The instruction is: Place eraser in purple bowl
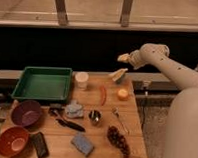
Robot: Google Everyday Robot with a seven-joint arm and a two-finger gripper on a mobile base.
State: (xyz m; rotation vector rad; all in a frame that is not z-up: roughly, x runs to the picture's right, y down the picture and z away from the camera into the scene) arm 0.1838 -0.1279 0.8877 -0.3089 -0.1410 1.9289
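Note:
The eraser (pixel 39 144), a small near-black flat block, lies at the table's front left, just right of the red-orange bowl (pixel 12 140). The purple bowl (pixel 25 113) stands upright and empty behind the red-orange bowl, left of the table's middle. My gripper (pixel 121 66) hangs in the air above the table's far right edge, on the white arm that reaches in from the right. Its two yellowish fingers are spread apart and hold nothing. It is far from both the eraser and the purple bowl.
A green tray (pixel 43 83) sits at the back left with a white cup (pixel 81 80) beside it. A red chili (pixel 103 95), an orange (pixel 122 94), a metal cup (pixel 94 117), grapes (pixel 118 139), a blue-grey sponge (pixel 82 143) and a black-handled tool (pixel 70 124) lie about.

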